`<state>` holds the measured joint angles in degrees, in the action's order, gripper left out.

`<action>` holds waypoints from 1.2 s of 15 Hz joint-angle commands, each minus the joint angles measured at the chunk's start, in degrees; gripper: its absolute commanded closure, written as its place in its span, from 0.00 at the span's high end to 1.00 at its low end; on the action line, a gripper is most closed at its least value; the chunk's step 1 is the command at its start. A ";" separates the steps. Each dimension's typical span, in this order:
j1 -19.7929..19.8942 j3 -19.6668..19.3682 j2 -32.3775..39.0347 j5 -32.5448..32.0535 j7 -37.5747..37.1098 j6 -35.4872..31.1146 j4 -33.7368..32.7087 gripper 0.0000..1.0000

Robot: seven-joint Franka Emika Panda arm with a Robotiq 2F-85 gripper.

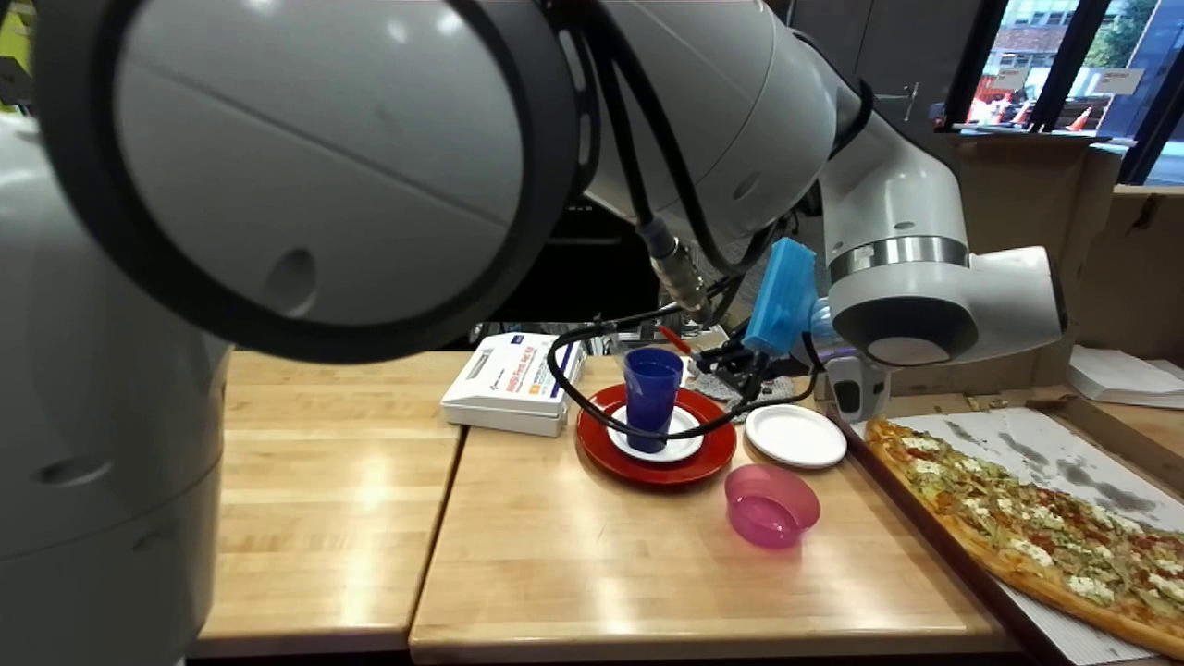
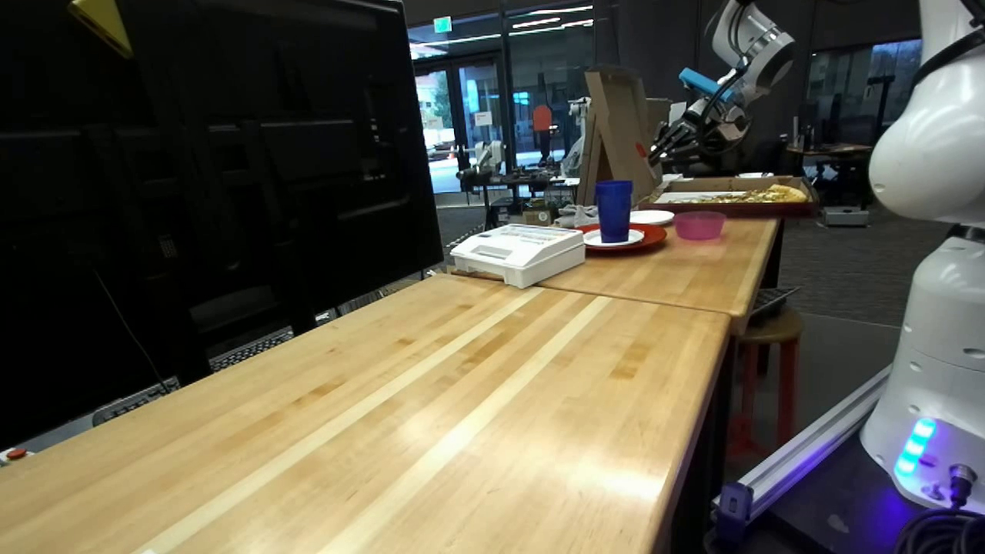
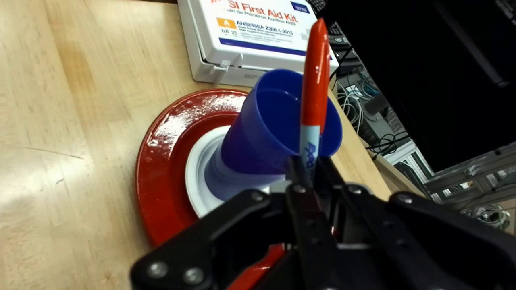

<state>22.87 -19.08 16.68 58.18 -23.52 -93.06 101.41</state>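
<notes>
Pinching a red and white marker (image 3: 315,76), the gripper (image 3: 309,165) has its narrow black fingers drawn together on the pale barrel. The marker slants in the air near a blue cup (image 3: 250,141), higher than its rim. The cup, smooth and flared toward the top, stands on a small white plate (image 3: 196,171), itself set on a glossy red plate (image 3: 161,181). Just beside sits a hard white first aid kit (image 3: 242,36), lid down, its contents hidden. A shallow box (image 2: 727,208) holds a long pizza (image 1: 1045,527) with browned crust and dabs of white topping. Nearer the cup are a translucent pink bowl (image 1: 772,504) and a second white plate (image 1: 795,437), on the striped wooden table (image 2: 385,431).

Only the wrist view looks down into the cup's blue interior and makes out "Expo" on the marker. Both exterior views take in the pizza and bowl, which the wrist view misses; a red-legged stool (image 2: 773,329) appears in an exterior view alone.
</notes>
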 commanded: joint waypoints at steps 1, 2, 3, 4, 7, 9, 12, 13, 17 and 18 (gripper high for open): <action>-0.64 0.35 -2.61 1.57 1.15 0.97 2.50 0.03; -0.86 0.44 -2.70 1.78 1.40 1.15 2.63 0.03; -1.13 0.51 -2.83 1.77 1.54 1.32 2.78 0.03; -1.33 0.59 -3.02 1.82 1.66 1.63 2.96 0.03; -2.28 1.01 -3.70 1.69 2.16 1.19 3.88 0.03; -2.90 1.19 -4.52 1.50 2.22 0.86 4.61 0.03; -3.77 1.40 -5.94 1.24 2.36 0.56 5.62 0.03; -4.03 1.45 -6.45 1.16 2.29 0.35 5.93 0.03; -4.73 1.59 -7.94 1.06 2.44 0.49 6.68 0.03; -4.88 1.65 -8.10 1.03 2.36 0.59 6.69 0.03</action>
<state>18.50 -17.62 11.50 58.96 -21.46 -91.90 105.67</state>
